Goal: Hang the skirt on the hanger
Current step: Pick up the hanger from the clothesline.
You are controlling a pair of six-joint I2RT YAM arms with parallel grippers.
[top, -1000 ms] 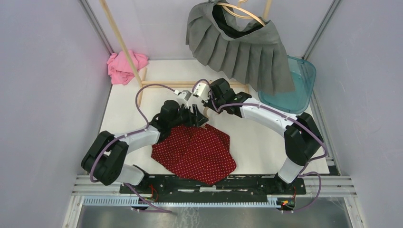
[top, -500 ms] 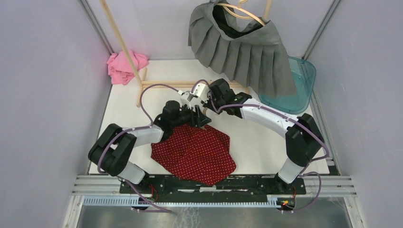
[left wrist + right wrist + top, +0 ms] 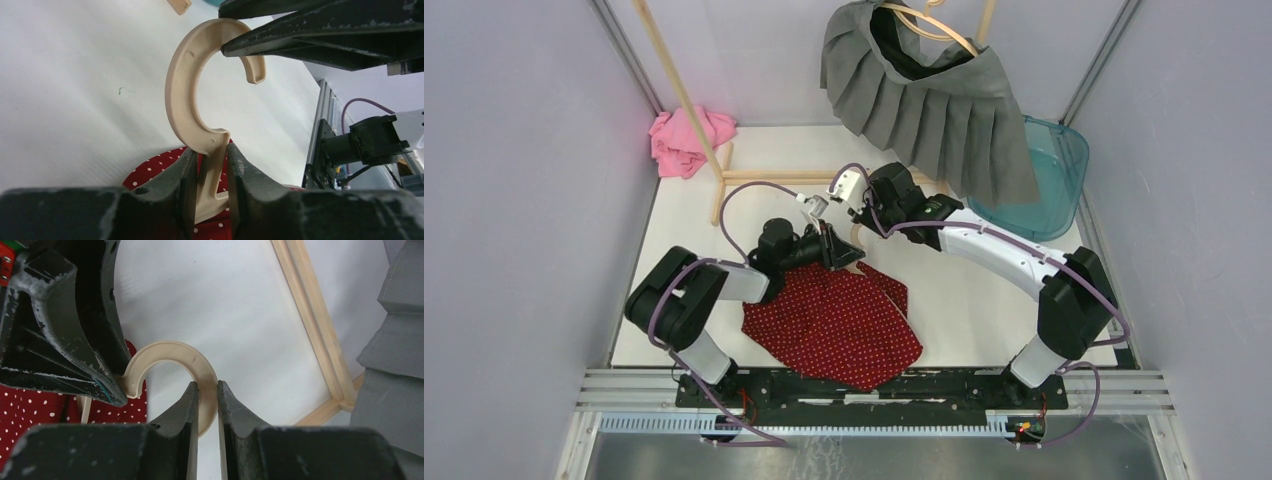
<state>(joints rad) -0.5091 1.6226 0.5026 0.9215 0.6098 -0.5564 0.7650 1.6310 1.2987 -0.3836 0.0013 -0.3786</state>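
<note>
Skirt (image 3: 834, 320), red with white dots, is seen spread flat on the near side of both pincers, its far edge beneath the left gripper (image 3: 210, 155), whose jaws are clamped on the neck of the hanger (image 3: 182, 95). Just beyond, the hook is pinched between the closed jaws of the right gripper (image 3: 206, 390). Fitting is judged barely begun, since whether any waistband is threaded cannot be told; a grey skirt (image 3: 934, 100) is hung far beyond.

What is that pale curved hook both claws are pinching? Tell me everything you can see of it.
Top of the hanger: a smooth cream C-shaped hook on a flat stem, wood or plastic. The left gripper clamps the stem, the right gripper pinches the curve. Its lower part is out of sight, by the red dotted skirt on the white table.
</note>
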